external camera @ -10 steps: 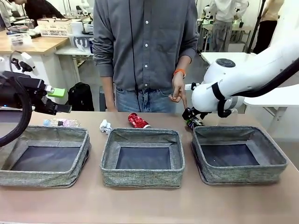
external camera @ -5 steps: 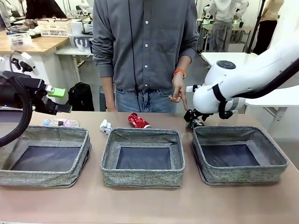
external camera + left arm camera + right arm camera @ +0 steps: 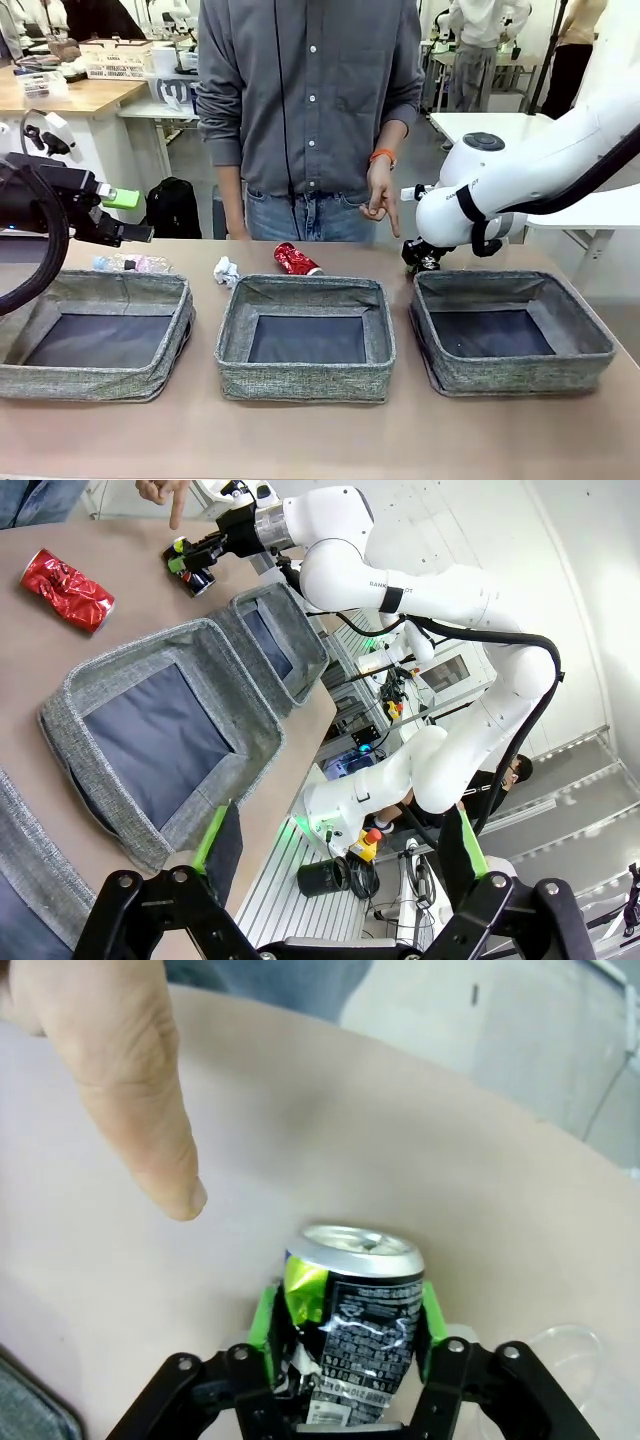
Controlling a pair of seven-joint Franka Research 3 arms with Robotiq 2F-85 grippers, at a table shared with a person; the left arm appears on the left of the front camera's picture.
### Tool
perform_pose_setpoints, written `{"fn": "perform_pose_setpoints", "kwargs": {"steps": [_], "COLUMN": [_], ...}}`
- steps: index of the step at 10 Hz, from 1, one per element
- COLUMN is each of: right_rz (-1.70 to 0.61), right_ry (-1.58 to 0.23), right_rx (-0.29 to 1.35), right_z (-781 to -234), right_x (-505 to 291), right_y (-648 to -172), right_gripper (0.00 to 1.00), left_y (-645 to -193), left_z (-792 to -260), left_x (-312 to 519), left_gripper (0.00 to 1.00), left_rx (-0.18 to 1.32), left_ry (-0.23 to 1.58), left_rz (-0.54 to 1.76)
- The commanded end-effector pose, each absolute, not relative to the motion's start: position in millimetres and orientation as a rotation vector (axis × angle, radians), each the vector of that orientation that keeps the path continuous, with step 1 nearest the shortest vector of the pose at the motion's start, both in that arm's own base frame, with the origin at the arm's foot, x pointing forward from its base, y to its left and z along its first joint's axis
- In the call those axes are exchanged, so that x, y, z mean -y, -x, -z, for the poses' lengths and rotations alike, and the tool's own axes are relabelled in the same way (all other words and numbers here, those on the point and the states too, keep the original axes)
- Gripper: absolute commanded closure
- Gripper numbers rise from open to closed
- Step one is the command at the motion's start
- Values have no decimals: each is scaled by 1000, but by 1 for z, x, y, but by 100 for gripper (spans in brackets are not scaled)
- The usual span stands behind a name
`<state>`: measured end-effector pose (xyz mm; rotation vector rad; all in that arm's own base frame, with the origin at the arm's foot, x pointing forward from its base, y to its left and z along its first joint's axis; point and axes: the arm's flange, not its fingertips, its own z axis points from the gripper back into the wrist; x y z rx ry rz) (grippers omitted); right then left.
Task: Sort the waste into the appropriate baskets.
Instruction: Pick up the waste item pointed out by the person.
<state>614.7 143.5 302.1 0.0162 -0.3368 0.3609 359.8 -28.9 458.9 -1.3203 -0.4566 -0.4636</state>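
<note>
My right gripper (image 3: 423, 257) is shut on the crushed dark can (image 3: 358, 1312), just behind the right basket (image 3: 520, 376); green pads (image 3: 265, 1318) press both its sides. A person's finger (image 3: 150, 1100) points down beside the can. The crushed red can (image 3: 296, 259) and the crumpled white paper (image 3: 226, 270) lie behind the middle basket (image 3: 305, 384). A clear plastic bottle (image 3: 130, 263) lies behind the left basket (image 3: 100, 384). My left gripper (image 3: 125, 215) hangs open above the left basket's far edge, holding nothing. All three baskets are empty.
The person stands at the far side, one hand (image 3: 380, 203) lowered near my right gripper. A clear plastic rim (image 3: 572, 1344) shows on the table next to the held can. Bare tabletop runs along the near side of the baskets.
My right gripper has closed on the dark can and shifted slightly to the right with it. The left arm and the person's hand have stayed in place.
</note>
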Motion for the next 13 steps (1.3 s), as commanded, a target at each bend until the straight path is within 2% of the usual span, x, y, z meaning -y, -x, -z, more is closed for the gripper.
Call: {"fn": "perform_pose_setpoints", "kwargs": {"steps": [1, 2, 3, 4, 5, 7, 8, 9, 10, 11, 13], "right_rz": [-344, -346, -345, -344, -345, -331, -265, -234, -210, -164, 3], "right_ry": [17, 17, 16, 14, 14, 0, -28, 4, 29, 90, 11], "right_rx": [330, 328, 331, 331, 328, 338, 386, 482, 499, 467, 455], "right_z": [-302, -302, -303, -304, -303, -310, -331, -368, -398, -424, -484], "right_x": [-150, -150, -150, -150, -151, -150, -145, -139, -139, -136, -135], "right_y": [-616, -616, -616, -617, -617, -617, -616, -608, -598, -588, -544], "right_gripper": [79, 65, 99, 85, 100, 100, 70, 70, 70, 70, 70], "left_y": [-360, -360, -360, -360, -360, -360, -360, -360, -360, -360, -360], "left_z": [-459, -459, -459, -459, -459, -459, -459, -459, -459, -459, -459], "left_x": [32, 32, 32, 32, 32, 32, 32, 32, 32, 32, 32], "left_gripper": [0, 0, 0, 0, 0, 0, 0, 0, 0, 0, 0], "left_rx": [487, 487, 487, 487, 487, 487, 487, 487, 487, 487, 487], "left_ry": [1340, 1340, 1340, 1340, 1340, 1340, 1340, 1340, 1340, 1340, 1340], "left_rz": [475, 475, 475, 475, 475, 475, 475, 475, 475, 475, 475]}}
